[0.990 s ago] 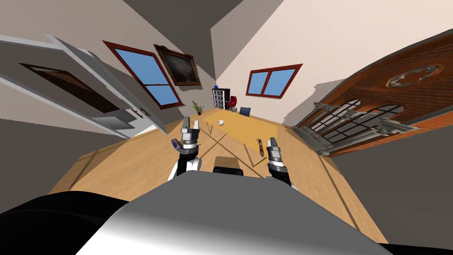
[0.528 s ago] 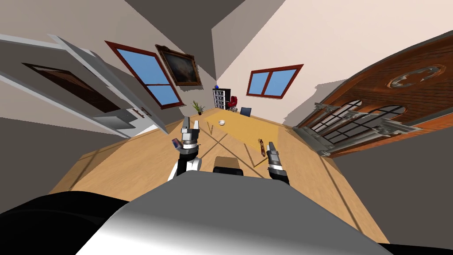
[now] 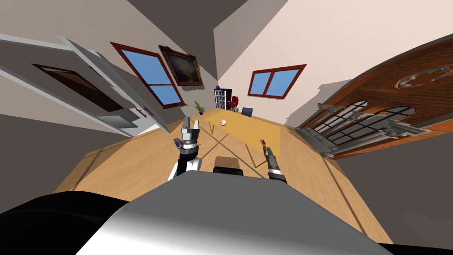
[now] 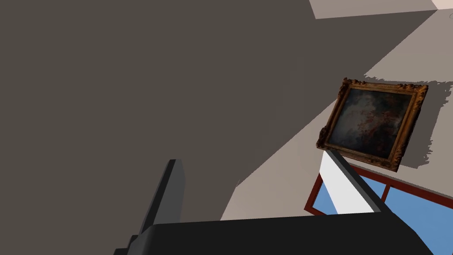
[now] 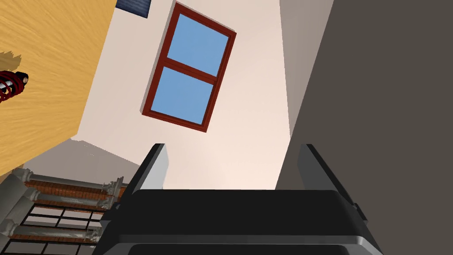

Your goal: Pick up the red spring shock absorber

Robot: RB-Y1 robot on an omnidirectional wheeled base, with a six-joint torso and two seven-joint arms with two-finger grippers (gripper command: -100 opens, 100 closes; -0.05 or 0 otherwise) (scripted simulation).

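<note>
As the right arm closes in over the table (image 3: 247, 129): its wrist has rolled during the last second, so the right claw (image 3: 267, 152) now looks slim and edge-on in the head view, where it looked broader before.
Right claw, place: it has slid in towards the near end of the red spring shock absorber (image 3: 263, 144) and sits just short of it; I cannot tell whether they touch.
Right claw, fingers: spread wide in the right wrist view, with nothing between them.
Red spring shock absorber: lies flat on the orange table to my right front. Its small drift in the head view goes with a shift of the whole picture, so that is my own move, not its.
Right wrist view: the coiled red end of the shock absorber (image 5: 9, 86) peeks in on the table, well off to one side of the right claw (image 5: 232, 147), which points up and past the table.
Left claw (image 3: 191, 122): held up over the floor, left of the table, fingers spread and empty, as it was a second ago.
Meaning for the task: the approach is under way and the grasp has not begun. I judge the right claw must tip down and swing across the spring's body before its fingers can close.
Risk: a thin round body may roll if one finger nudges it first.
</note>
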